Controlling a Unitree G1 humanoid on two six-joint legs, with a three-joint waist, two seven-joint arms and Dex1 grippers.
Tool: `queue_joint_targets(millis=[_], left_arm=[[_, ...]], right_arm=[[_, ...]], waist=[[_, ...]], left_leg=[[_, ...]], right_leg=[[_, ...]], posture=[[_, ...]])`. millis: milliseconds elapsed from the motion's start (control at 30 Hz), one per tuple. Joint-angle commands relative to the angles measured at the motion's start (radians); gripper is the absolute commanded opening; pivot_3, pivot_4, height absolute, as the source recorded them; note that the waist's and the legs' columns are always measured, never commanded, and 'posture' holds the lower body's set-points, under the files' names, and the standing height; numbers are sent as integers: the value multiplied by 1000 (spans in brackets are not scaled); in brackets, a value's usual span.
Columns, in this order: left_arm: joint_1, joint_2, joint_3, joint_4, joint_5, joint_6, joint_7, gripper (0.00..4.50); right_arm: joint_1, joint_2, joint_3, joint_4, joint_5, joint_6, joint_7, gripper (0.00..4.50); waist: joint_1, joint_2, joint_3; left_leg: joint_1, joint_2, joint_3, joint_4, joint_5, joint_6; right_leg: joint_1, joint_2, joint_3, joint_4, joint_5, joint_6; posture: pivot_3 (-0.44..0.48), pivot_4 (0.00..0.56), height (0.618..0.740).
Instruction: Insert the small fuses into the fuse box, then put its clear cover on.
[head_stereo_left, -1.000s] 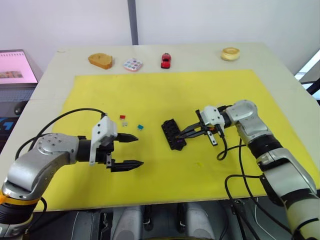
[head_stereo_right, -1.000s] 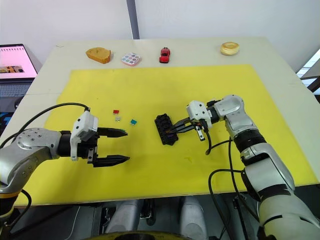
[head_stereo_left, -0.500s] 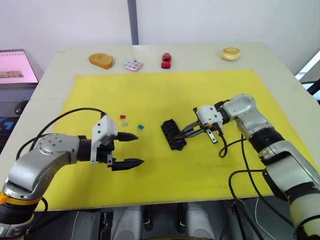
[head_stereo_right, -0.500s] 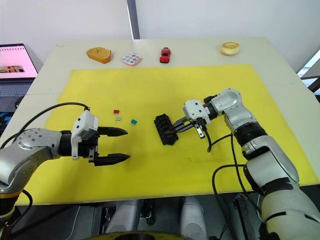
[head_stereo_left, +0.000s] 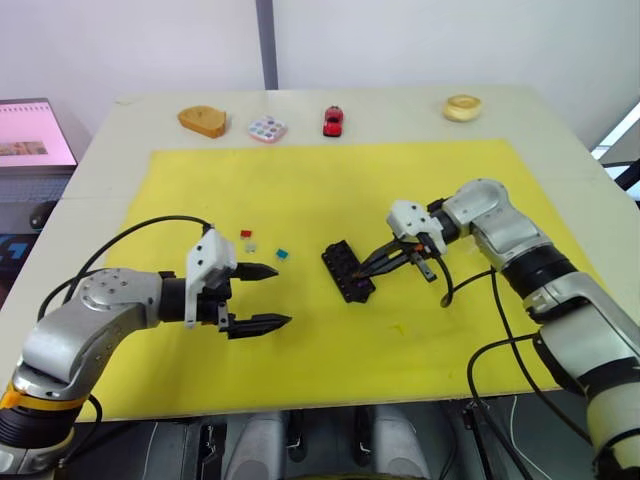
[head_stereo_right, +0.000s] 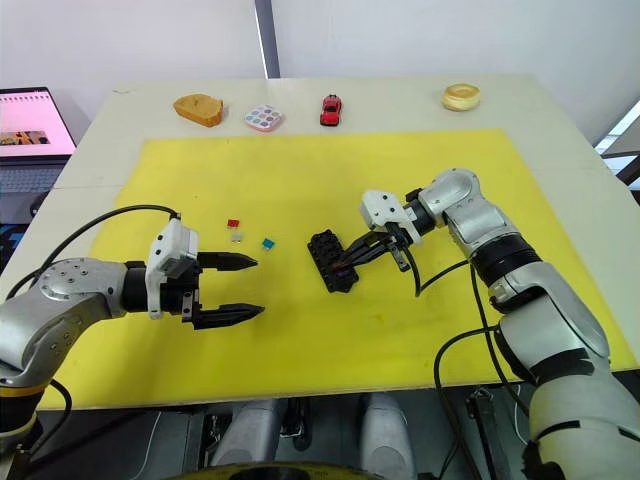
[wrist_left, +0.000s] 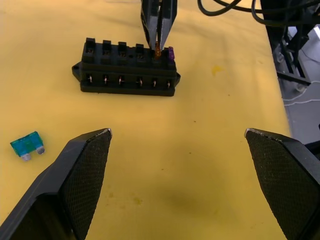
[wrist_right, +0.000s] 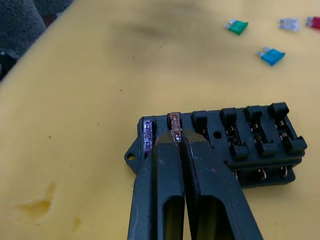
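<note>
The black fuse box (head_stereo_left: 347, 270) lies on the yellow mat (head_stereo_left: 330, 180) near the middle. My right gripper (head_stereo_left: 362, 272) is shut on an orange fuse (wrist_right: 175, 122), held at a slot at the box's near end. A purple fuse (wrist_right: 148, 135) sits in the end slot beside it. Loose red (head_stereo_left: 245, 234), grey (head_stereo_left: 251, 246) and teal (head_stereo_left: 282, 254) fuses lie left of the box; a green one (wrist_right: 238, 27) shows in the right wrist view. My left gripper (head_stereo_left: 280, 296) hovers open and empty left of the box. The clear cover is out of view.
Along the table's far edge stand a brown block (head_stereo_left: 202, 121), a round dotted tray (head_stereo_left: 266, 129), a red toy car (head_stereo_left: 332, 121) and a tape roll (head_stereo_left: 461, 106). A laptop screen (head_stereo_left: 30, 135) sits off the table's left side. Cables trail from both arms.
My right wrist has swung a little toward the table's far left while its fingertips stay at the box with the orange fuse. The left gripper has barely moved.
</note>
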Motion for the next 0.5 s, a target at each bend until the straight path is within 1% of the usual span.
queue_joint_targets(millis=[33,200,333,500], left_arm=[[-8,-6,14,-10,-8,-5,11,4476],[-9,0,14,-10,-7,-5,8,4476],[-16,0,21,-10,-9,-3,13,4476],[-13,-8,21,-3,-4,-12,20,4476]], right_arm=[[-12,0,-19,-16,3,-9,4,0],[-4,19,-36,12,-9,-81,4,0],[4,13,-31,24,-12,-130,4,0],[21,39,-65,44,-3,-178,4,0]], waist=[[0,0,0],[-1,0,0],[-1,0,0],[-1,0,0]], left_leg=[[0,0,0,0,0,0],[0,0,0,0,0,0],[0,0,0,0,0,0],[0,0,0,0,0,0]], right_leg=[[0,0,0,0,0,0],[0,0,0,0,0,0],[0,0,0,0,0,0],[0,1,0,0,0,0]], posture=[[0,150,740],[0,150,740],[0,150,740],[0,150,740]])
